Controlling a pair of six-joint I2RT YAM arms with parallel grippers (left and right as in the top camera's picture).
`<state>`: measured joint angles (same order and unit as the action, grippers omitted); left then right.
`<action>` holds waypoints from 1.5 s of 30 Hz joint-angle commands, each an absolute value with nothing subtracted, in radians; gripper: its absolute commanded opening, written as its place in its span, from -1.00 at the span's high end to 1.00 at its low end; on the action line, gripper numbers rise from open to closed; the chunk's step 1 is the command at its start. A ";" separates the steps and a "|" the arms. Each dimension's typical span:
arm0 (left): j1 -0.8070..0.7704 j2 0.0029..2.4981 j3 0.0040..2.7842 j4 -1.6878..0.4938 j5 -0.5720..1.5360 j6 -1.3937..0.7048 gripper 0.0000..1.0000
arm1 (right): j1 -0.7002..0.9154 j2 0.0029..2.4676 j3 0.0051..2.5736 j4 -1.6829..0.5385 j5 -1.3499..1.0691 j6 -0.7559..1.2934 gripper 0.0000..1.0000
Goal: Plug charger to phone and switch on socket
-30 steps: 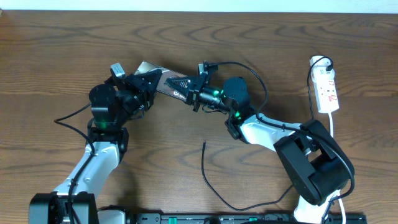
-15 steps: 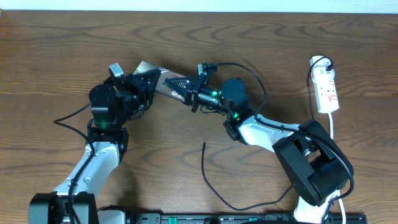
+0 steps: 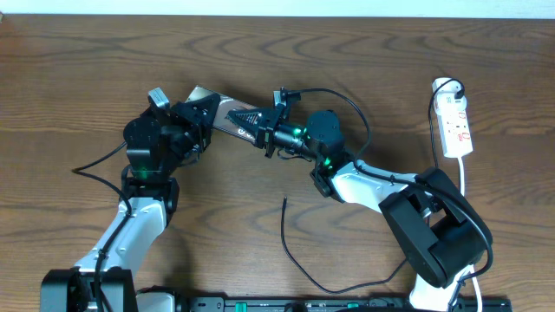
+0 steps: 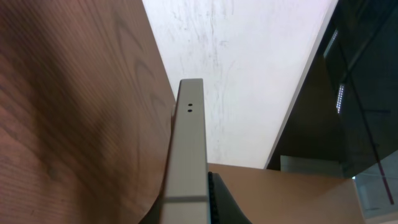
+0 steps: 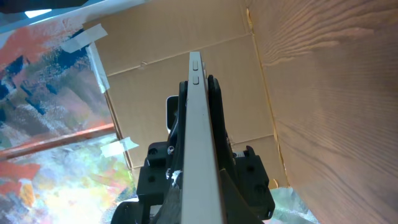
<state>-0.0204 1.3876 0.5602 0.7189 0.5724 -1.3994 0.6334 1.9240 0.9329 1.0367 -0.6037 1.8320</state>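
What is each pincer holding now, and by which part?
Both hold the phone. The left pincer clamps one end and the right pincer the opposite end, each pressing on its flat faces.

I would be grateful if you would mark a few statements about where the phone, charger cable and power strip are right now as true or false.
1. The left hand and right hand both grip the flat brownish-grey smartphone, one at each end. True.
2. The thin black charger cable is plugged into the smartphone. False: its tip lies free on the wooden table, apart from the smartphone.
3. The white power strip lies near the table's right edge, away from both hands. True.
4. The right hand holds the charger cable. False: it is shut on the smartphone.
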 commanded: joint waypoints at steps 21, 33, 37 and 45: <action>-0.017 1.392 0.567 0.719 0.564 -1.358 0.85 | 0.666 1.916 0.941 1.054 -0.671 1.824 -0.99; 0.193 1.392 0.567 0.719 0.686 -1.354 0.85 | 0.633 1.916 0.941 1.054 -0.714 1.811 -0.99; 0.336 1.392 0.567 0.720 0.910 -1.354 0.85 | 0.618 1.916 0.941 1.018 -0.711 1.740 -0.99; 0.429 1.391 0.567 0.720 1.314 -1.144 0.85 | 0.588 1.916 0.941 0.781 -0.698 1.544 -0.98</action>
<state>0.4122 1.3945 0.5598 0.7067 1.0550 -1.2781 0.6060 1.9232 0.9348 0.8185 -0.7013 1.6630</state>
